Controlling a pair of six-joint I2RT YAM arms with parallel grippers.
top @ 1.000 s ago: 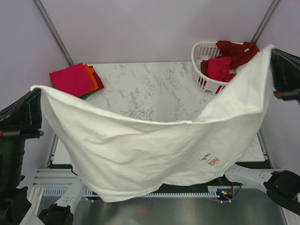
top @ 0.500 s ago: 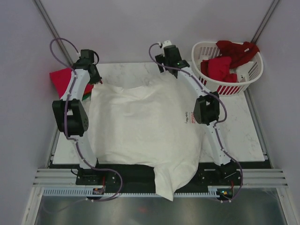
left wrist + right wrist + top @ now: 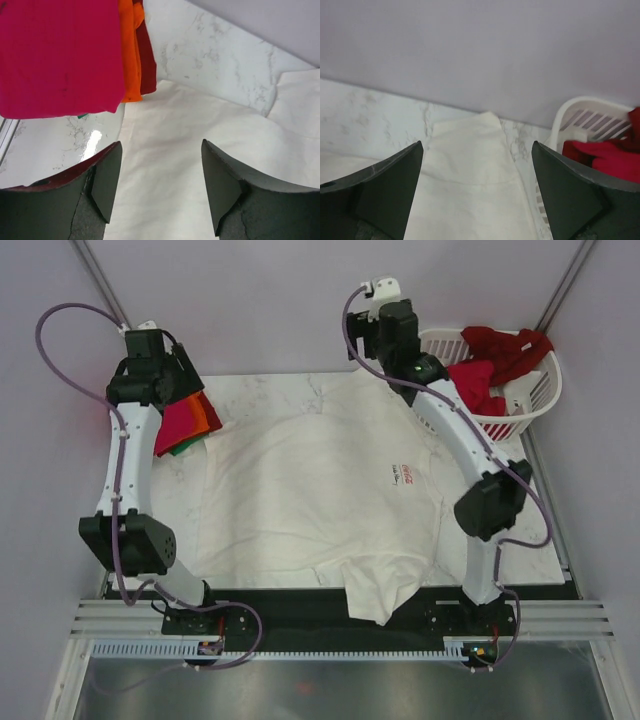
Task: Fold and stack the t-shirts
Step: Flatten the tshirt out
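On the white marble-patterned table [image 3: 290, 392], your cream-white cotton t-shirt [image 3: 310, 490] lies spread out, and both grippers hang empty above its far edge.

You have the left gripper [image 3: 160, 167] with its jaws wide apart, gripping nothing, over the shirt's far left part, just beside the folded stack: a magenta-pink shirt [image 3: 55, 55] on top, with an orange shirt [image 3: 129, 55], a dark red shirt [image 3: 146, 60] and a sliver of a green shirt [image 3: 182, 446] showing beneath it. Your right gripper [image 3: 476, 170] is equally wide open and empty, above the shirt's far right corner, near the white slatted plastic laundry basket [image 3: 505, 428], which holds crumpled red shirts [image 3: 478, 380]. The small red chest logo [image 3: 405, 476] faces up on the right side, and one part of the shirt [image 3: 378, 590] droops over the table's near edge.
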